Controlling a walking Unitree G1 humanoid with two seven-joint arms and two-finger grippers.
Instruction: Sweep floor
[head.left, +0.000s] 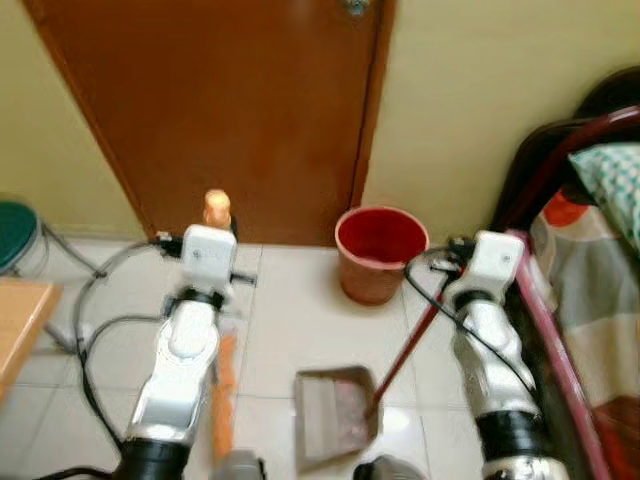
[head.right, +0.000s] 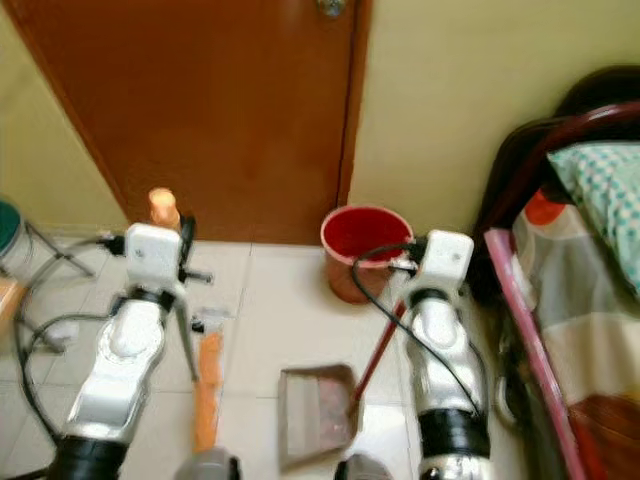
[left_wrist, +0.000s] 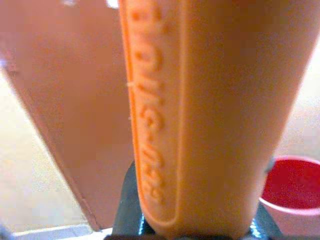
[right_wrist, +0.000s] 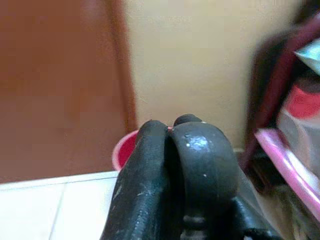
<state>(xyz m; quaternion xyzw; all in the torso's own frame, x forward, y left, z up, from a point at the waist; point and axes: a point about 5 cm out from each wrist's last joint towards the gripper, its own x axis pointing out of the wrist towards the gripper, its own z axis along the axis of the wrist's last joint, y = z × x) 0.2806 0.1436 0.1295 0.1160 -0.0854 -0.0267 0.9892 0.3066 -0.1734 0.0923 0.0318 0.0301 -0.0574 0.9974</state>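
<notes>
Facing brown door (head.left: 240, 110), tiled floor (head.left: 290, 330), red bucket (head.left: 380, 250)

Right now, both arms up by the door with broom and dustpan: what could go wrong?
1. The dustpan looks empty and hangs on a slanted red handle; once loaded, a tilt may spill it before the red bucket.
2. The bed frame sits close beside the right arm; swinging risks a bump.
3. The orange broom handle fills the left wrist view, so that camera helps little near the door.
</notes>
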